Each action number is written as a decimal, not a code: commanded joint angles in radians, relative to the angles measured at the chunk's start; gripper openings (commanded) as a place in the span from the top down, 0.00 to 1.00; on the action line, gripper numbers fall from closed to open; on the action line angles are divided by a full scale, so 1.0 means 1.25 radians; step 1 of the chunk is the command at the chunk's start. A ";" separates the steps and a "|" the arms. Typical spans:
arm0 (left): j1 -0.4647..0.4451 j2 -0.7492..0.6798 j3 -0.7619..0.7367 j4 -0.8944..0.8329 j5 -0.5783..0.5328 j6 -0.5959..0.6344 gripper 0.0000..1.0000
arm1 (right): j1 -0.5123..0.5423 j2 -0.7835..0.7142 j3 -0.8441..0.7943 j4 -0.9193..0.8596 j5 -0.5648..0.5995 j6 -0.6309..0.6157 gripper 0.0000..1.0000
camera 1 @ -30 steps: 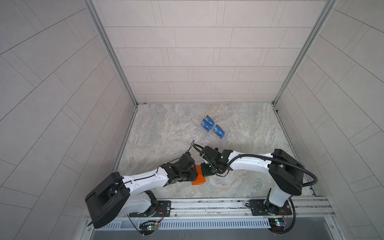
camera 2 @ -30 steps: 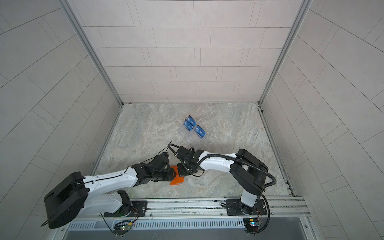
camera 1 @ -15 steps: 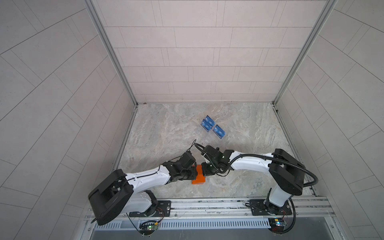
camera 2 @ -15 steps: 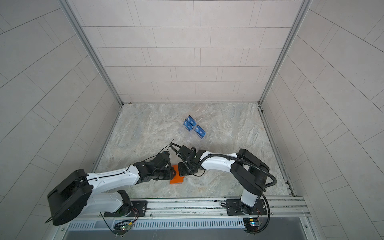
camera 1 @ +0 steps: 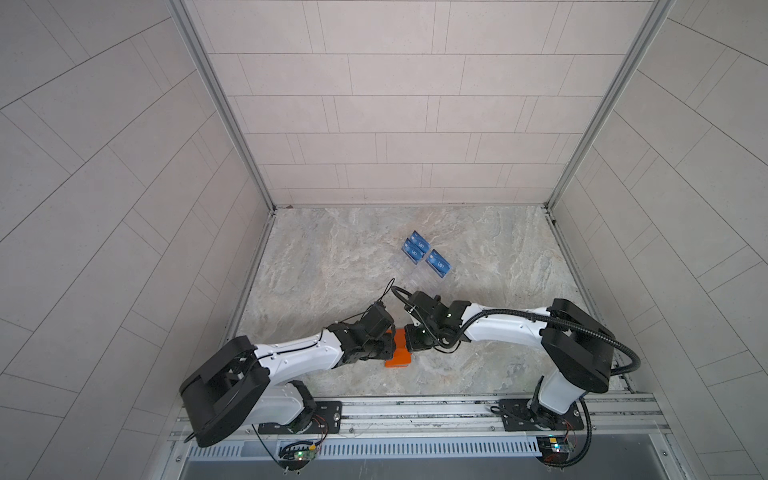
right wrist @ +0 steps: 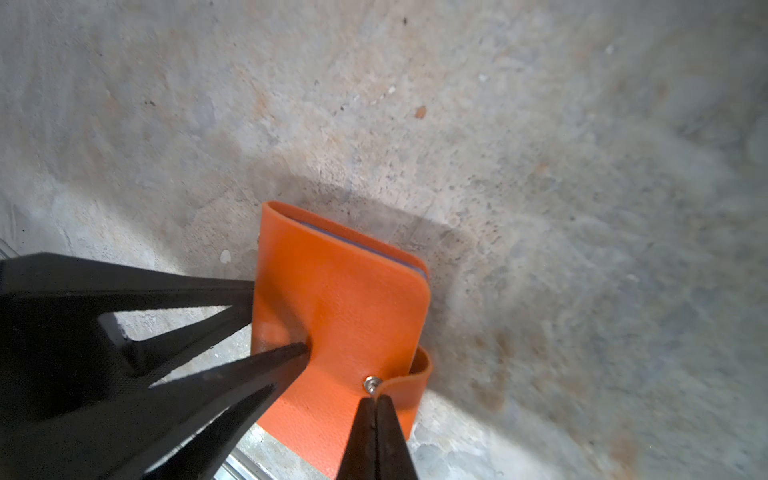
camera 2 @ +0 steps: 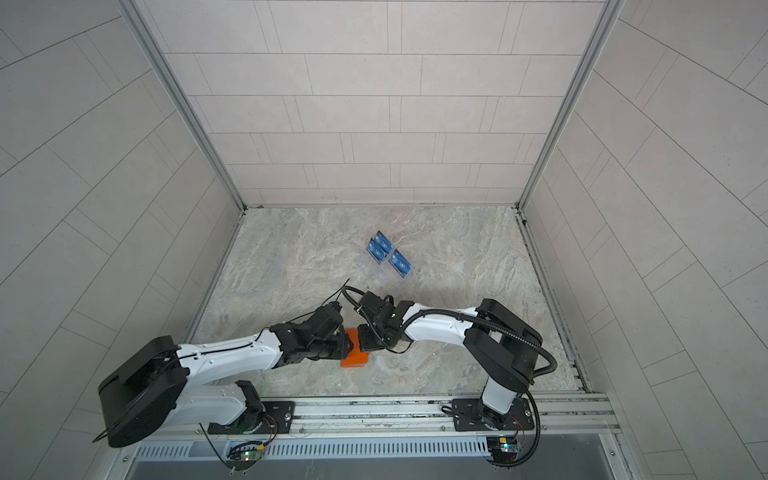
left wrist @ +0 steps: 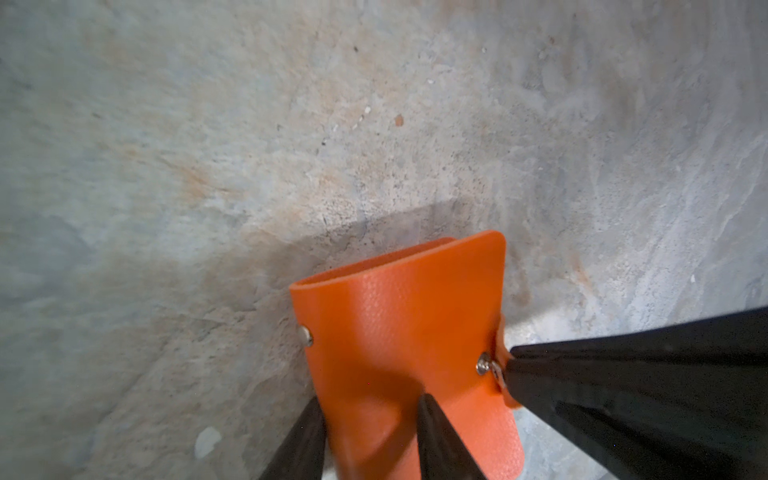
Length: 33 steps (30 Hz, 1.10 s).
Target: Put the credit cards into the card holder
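The orange card holder (camera 1: 398, 356) (camera 2: 354, 358) lies closed on the stone floor near the front, between both arms. My left gripper (left wrist: 371, 400) (camera 1: 388, 348) is shut on the holder (left wrist: 399, 316), one finger on its cover and the other at its edge. My right gripper (right wrist: 376, 398) (camera 1: 409, 343) is shut on the holder's snap tab (right wrist: 409, 374), right beside the metal stud (right wrist: 369, 384). The left fingers (right wrist: 286, 353) press on the cover in the right wrist view. Blue credit cards (camera 1: 414, 249) (camera 1: 437, 264) (camera 2: 379, 248) stand further back, apart from both grippers.
The blue cards sit in a clear acrylic tiered stand (camera 1: 419, 276) (camera 2: 384, 274) behind the grippers. A metal rail (camera 1: 415, 411) with both arm bases runs along the front edge. Tiled walls close in the left, right and back.
The left gripper's jaws have closed a little on the card holder. Both arms have stayed almost where they were, and the right gripper has stayed shut on the tab.
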 commanded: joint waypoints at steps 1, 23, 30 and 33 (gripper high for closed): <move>-0.011 0.038 -0.035 -0.088 0.009 0.006 0.60 | -0.002 -0.019 -0.010 0.059 0.030 0.015 1.00; 0.077 -0.154 -0.064 0.028 0.090 -0.060 0.64 | -0.004 -0.010 -0.025 0.053 0.003 0.022 1.00; 0.076 -0.068 -0.079 0.107 0.126 -0.072 0.66 | 0.004 -0.017 -0.041 0.070 -0.012 0.051 1.00; 0.075 -0.038 -0.084 0.093 0.132 -0.048 0.66 | 0.005 -0.022 -0.046 0.071 -0.019 0.059 1.00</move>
